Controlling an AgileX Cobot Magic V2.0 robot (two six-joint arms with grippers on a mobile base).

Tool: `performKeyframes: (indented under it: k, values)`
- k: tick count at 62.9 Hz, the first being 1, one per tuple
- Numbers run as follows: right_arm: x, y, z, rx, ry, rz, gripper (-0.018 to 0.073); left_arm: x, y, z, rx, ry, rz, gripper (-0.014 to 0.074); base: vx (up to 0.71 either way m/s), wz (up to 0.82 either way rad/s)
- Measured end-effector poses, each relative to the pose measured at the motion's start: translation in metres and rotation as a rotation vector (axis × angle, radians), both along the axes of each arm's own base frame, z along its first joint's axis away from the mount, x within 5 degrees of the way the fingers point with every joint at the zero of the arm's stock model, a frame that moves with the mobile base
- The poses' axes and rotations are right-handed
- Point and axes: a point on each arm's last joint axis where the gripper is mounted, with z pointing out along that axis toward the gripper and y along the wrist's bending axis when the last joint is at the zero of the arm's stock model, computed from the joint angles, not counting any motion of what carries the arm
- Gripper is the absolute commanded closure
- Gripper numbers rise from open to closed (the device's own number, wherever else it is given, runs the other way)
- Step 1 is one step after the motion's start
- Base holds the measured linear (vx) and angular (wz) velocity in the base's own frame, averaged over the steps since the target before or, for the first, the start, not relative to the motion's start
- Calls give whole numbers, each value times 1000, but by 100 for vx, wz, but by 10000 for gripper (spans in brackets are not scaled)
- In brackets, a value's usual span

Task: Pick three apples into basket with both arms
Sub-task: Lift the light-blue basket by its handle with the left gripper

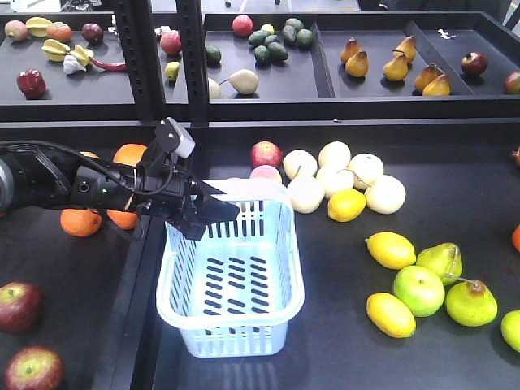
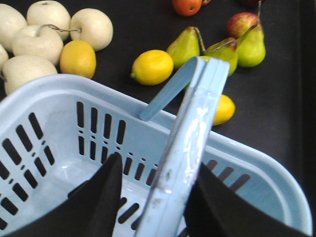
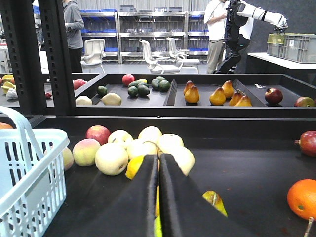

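Front view: the left arm [image 1: 49, 183] reaches in from the left edge, and the left gripper [image 1: 213, 213] hangs over the rear left rim of the pale blue basket [image 1: 244, 337], which stands at centre frame on the dark table [image 1: 366, 357]. Two dark red apples [image 1: 16, 306] lie in the lower left corner, well apart from the basket, and oranges [image 1: 81, 221] sit behind the arm. A third such apple cannot be identified. Left wrist view: the two black fingers [image 2: 98, 202] stand apart, straddling the basket's band handle [image 2: 195, 133]. A gap shows between the left-hand finger and the handle, so there is no grip. Right wrist view: the right gripper [image 3: 158, 160] occupies bottom centre, its fingers pressed together with only a thin slit and holding nothing. The basket shows at the left edge, and pale fruit [image 3: 111, 158] is heaped beyond the fingertips.
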Motion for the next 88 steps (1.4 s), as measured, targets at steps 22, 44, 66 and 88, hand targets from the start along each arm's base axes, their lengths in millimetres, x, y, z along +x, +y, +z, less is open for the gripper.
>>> performKeyframes:
  k: [22, 44, 66, 88]
  values:
    - [0, 0, 0, 0, 0, 0, 564, -37, -5, 66, -206, 193, -76, 604, 0, 0]
    - [0, 0, 0, 0, 0, 0, 564, -77, -1, 127, -294, 239, -108, 604, 0, 0]
    - [0, 0, 0, 0, 0, 0, 564, -129, 8, 189, -347, 154, -125, 604, 0, 0]
    - [0, 0, 0, 0, 0, 0, 564, -179, 17, 229, -374, 40, -157, 604, 0, 0]
